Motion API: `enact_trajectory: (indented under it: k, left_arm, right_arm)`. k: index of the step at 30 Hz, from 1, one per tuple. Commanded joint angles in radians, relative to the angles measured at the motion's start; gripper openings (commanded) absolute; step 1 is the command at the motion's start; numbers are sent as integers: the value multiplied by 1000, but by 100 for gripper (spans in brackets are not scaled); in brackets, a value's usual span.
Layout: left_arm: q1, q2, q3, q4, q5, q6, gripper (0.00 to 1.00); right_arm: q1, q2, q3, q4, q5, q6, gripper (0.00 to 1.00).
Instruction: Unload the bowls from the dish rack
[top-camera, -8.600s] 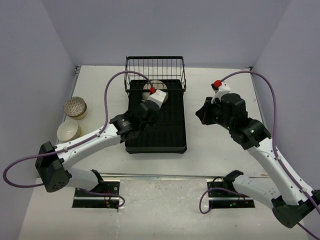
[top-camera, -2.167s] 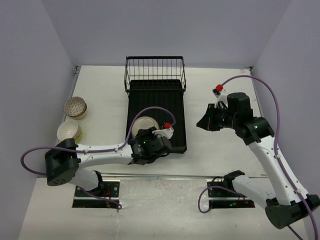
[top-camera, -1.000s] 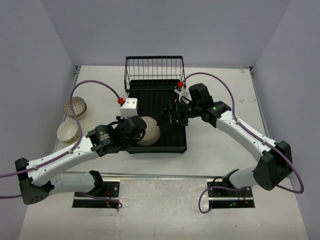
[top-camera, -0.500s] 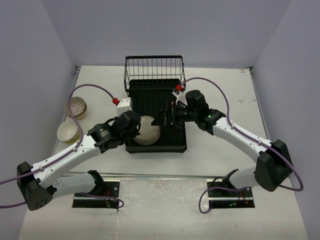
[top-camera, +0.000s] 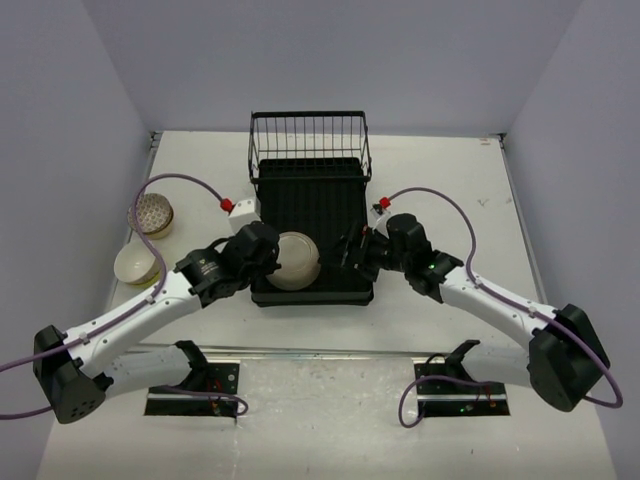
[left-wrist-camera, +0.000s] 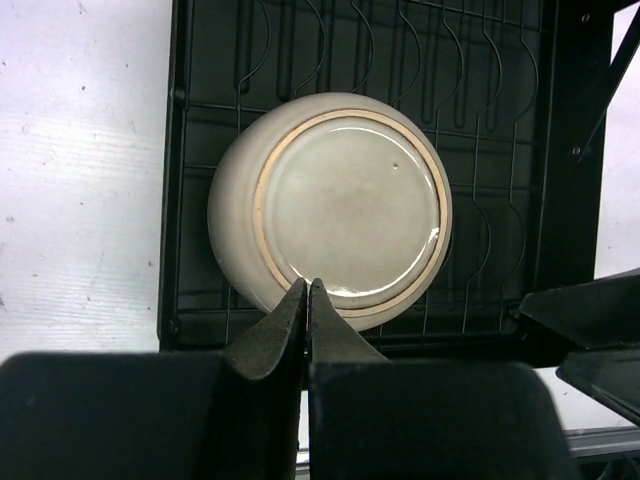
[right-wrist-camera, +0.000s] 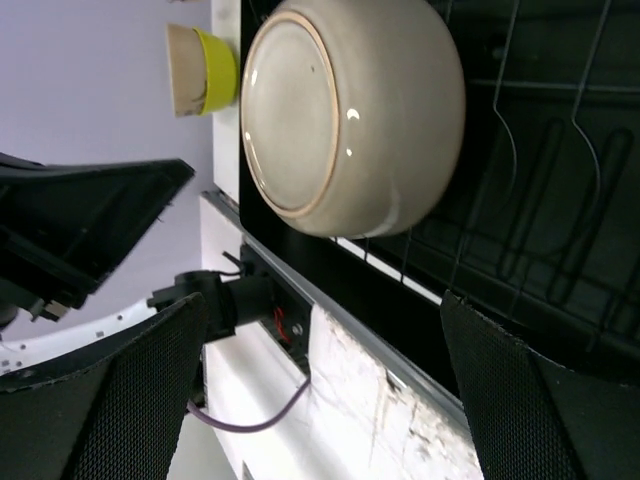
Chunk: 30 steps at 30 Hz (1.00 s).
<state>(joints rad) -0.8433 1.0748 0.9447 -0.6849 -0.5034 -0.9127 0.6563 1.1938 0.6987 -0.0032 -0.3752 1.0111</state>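
**Bowl upside down on rack, between two grippers**

The left gripper (left-wrist-camera: 308, 290) has its fingers (left-wrist-camera: 285, 330) pressed together with nothing held. In the left wrist view their tips lie over the near side wall of the bowl (left-wrist-camera: 340, 210); whether they touch it cannot be told. The right gripper (top-camera: 350, 252) has its fingers (right-wrist-camera: 130, 400) spread wide and empty. In the right wrist view the bowl sits ahead of them, not between the two. A strip of rack floor separates it from the tips.

Seen from above, the bowl rests foot ring up at the near end of the rack (top-camera: 335, 205). The left gripper is at its left side and the right gripper is beside it on the right.

The wire basket (top-camera: 310, 145) stands at the rack's far end.

On the table (top-camera: 440, 180), well to the left of the rack, a cream bowl (top-camera: 135, 260) sits nested in a lime bowl (right-wrist-camera: 215, 70). A netted bowl (top-camera: 150, 214) is just beyond them.
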Motion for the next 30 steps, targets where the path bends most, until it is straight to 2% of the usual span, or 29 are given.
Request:
enact_trajectory:
  k: [1, 9, 19, 21, 23, 25, 29, 30]
  left_arm:
    - [27, -39, -24, 50, 25, -77, 0]
    - [84, -133, -113, 110, 92, -184, 0]
    - [159, -121, -158, 199, 163, -207, 1]
    - [168, -104, -158, 215, 183, -203, 5]
    - [174, -95, -153, 211, 180, -204, 16]
    - [181, -93, -153, 209, 174, -201, 17]
    - [193, -99, -155, 203, 155, -201, 30]
    - [196, -102, -155, 199, 152, -201, 31]
  right_arm:
    - [6, 45, 2, 153, 15, 49, 99]
    - [17, 177, -24, 310, 41, 156, 99]
    - [23, 268, 58, 235, 78, 115, 99]
    - [22, 268, 64, 224, 84, 112, 99]
    - [22, 268, 70, 212, 94, 106, 99]
    - [23, 270, 87, 192, 99, 95, 99]
    - [23, 279, 105, 166, 107, 80, 99]
    - [23, 282, 111, 163, 107, 77, 99]
